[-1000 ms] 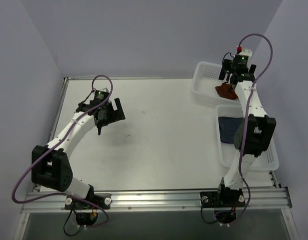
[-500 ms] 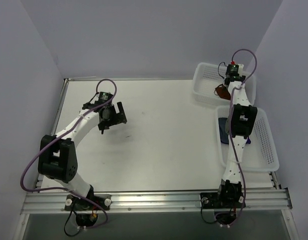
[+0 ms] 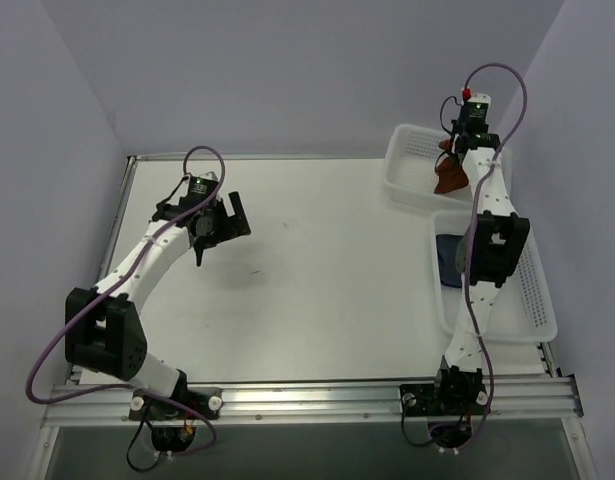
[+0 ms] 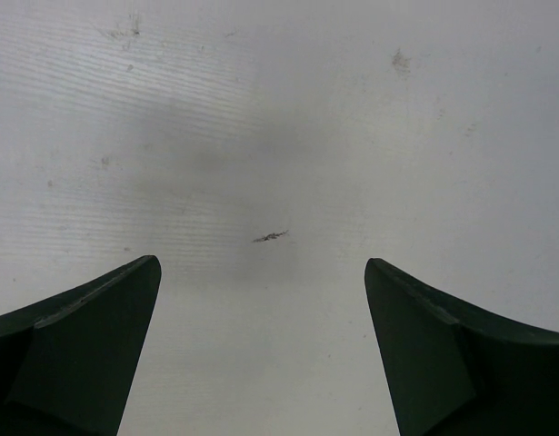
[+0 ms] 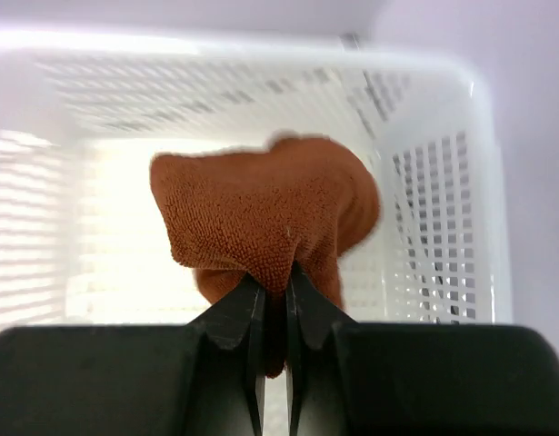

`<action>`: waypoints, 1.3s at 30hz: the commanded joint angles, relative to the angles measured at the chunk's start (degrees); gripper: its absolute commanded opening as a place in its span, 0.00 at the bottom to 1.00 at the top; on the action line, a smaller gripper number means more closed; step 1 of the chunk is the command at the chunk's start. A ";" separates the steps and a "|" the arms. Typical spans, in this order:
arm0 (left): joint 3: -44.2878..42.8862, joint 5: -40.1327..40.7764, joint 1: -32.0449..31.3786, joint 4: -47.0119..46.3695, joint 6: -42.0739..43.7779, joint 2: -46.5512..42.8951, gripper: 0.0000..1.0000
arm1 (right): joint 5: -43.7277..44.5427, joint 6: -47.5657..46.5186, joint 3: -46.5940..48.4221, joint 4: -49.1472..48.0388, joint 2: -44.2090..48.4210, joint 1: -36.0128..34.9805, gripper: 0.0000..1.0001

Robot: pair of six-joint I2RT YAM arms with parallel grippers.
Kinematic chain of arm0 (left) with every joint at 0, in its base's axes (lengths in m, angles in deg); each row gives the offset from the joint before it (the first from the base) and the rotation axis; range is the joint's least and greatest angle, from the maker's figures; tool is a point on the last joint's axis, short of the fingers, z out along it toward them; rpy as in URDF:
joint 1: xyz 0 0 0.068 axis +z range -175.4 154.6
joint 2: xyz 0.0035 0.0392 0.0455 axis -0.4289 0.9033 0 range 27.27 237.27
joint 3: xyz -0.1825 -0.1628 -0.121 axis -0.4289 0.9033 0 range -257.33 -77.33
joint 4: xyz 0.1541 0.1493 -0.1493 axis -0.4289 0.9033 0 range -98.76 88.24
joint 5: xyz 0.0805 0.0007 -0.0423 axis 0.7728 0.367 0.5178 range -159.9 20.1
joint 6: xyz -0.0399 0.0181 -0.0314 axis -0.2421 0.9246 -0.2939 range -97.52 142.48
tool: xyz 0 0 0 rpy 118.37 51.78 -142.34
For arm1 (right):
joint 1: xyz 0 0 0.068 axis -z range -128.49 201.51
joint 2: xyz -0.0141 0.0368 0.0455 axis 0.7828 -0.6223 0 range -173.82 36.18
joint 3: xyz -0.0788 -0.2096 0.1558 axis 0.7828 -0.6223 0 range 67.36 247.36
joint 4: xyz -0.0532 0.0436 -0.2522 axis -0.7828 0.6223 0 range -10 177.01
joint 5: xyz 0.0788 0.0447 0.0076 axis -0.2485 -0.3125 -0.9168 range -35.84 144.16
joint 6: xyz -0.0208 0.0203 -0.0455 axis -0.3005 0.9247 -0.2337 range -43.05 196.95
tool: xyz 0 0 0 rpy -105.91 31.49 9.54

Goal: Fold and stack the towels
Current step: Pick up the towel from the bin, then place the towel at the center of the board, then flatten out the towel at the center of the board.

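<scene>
Progress: early, nothing folded or stacked | right hand (image 5: 272,300) pinching rust-brown terry towel (image 5: 261,213), bunched just beyond its fingertips inside white perforated plastic basket (image 5: 443,182) | left hand (image 4: 261,345) spread above white tabletop (image 4: 279,136) | slate-blue cloth towel (image 3: 449,258) in near basket, not yet fetched

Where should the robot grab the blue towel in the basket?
Probably from straight above, pinching the blue towel near its left edge, the part that shows. It lies low inside the near basket, so the walls block a sideways reach; the right arm hides the rest.
</scene>
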 commanded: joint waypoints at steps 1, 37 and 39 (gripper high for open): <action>-0.11 0.84 0.37 0.22 -0.57 -7.90 0.94 | -3.76 -0.83 -2.58 -3.63 16.21 -6.22 0.00; 16.17 -2.76 -4.90 -2.06 -5.67 -11.45 0.94 | -2.80 27.82 -75.80 -6.88 53.96 -41.30 1.00; 14.94 -3.29 -5.25 -4.77 -5.67 -7.69 0.94 | -1.58 28.44 -75.98 -7.67 53.52 -41.22 1.00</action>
